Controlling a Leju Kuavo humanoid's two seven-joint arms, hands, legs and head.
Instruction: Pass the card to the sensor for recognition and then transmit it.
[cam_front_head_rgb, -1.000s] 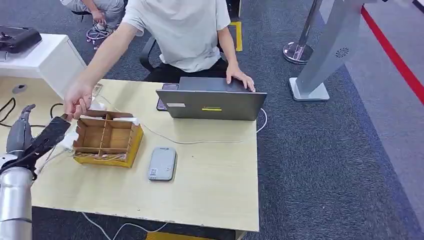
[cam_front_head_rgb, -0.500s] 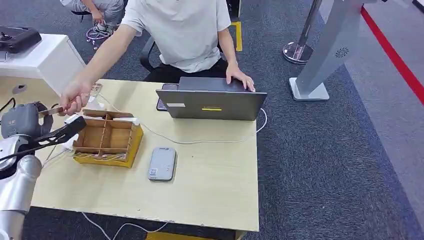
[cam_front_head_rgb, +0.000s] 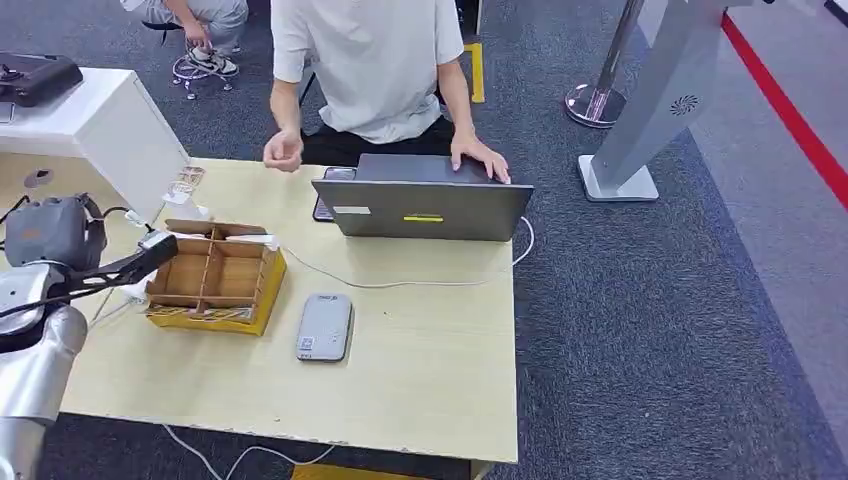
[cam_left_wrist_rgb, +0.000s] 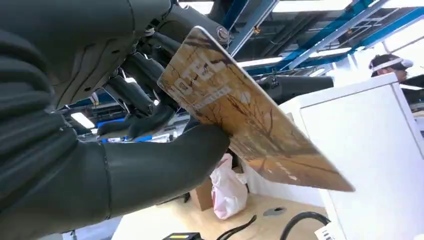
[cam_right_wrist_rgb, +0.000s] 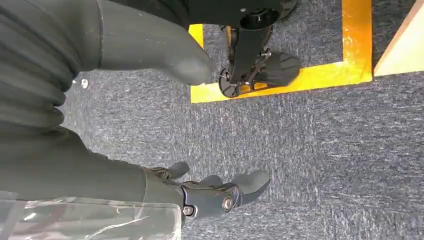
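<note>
My left hand (cam_left_wrist_rgb: 115, 165) pinches a brown, tree-printed plastic card (cam_left_wrist_rgb: 240, 110) between thumb and dark fingers (cam_left_wrist_rgb: 135, 95), card tilted, one corner jutting free; from the head camera that hand (cam_front_head_rgb: 60, 260) sits at the table's left edge, just beside the compartmented cardboard box (cam_front_head_rgb: 213, 277), the card hard to make out there; my right hand (cam_right_wrist_rgb: 210, 192) hangs over grey carpet (cam_right_wrist_rgb: 310, 150), fingers loosely apart, holding nothing.

Pale wooden table (cam_front_head_rgb: 420, 370); flat grey rectangular sensor pad (cam_front_head_rgb: 325, 327) lies near the box, apart from my hand; grey laptop (cam_front_head_rgb: 425, 205) behind it, a white cable (cam_front_head_rgb: 400, 283) trailing across; a seated person in a light shirt (cam_front_head_rgb: 370, 60) rests one hand (cam_front_head_rgb: 482, 157) on the laptop, the other hand (cam_front_head_rgb: 284, 151) raised clear of the table.

White cabinet (cam_front_head_rgb: 120, 125) at far left; box contents too small to tell.
</note>
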